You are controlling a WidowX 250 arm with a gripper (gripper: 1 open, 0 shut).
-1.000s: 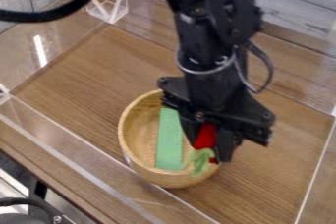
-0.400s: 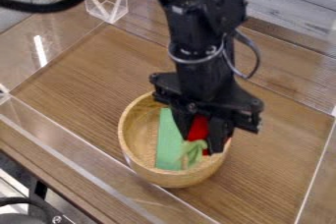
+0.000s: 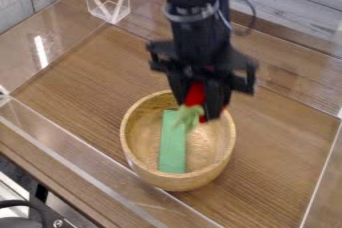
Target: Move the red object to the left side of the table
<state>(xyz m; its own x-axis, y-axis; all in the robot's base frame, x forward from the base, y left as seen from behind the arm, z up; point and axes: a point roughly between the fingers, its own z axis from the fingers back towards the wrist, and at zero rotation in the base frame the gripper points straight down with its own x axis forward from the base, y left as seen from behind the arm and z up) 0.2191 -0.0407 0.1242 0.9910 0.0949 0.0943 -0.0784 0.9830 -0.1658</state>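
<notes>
Since the earlier frames the black arm has risen and shifted toward the back of the table, carrying the red object [image 3: 195, 95] out of the wooden bowl [image 3: 139, 144]; before, the toy sat low against the bowl's right inner side, and it now hangs above the bowl's far rim with its green leafy end [image 3: 186, 116] drooping down. At the far left, a clear acrylic wall [image 3: 38, 52] borders the table [image 3: 94, 82], whose brown wood grain runs diagonally, and a small clear stand [image 3: 107, 4] sits beyond the back corner. The near wall crosses the lower left, catching pale reflections. In the middle, the bowl rests on the tabletop with the flat green block [image 3: 175, 140] lying lengthwise inside it. Above it the gripper [image 3: 198, 100] points down, its jaws pinching the red object between them. To the right the wood surface continues toward the pale background, which is blurred.
</notes>
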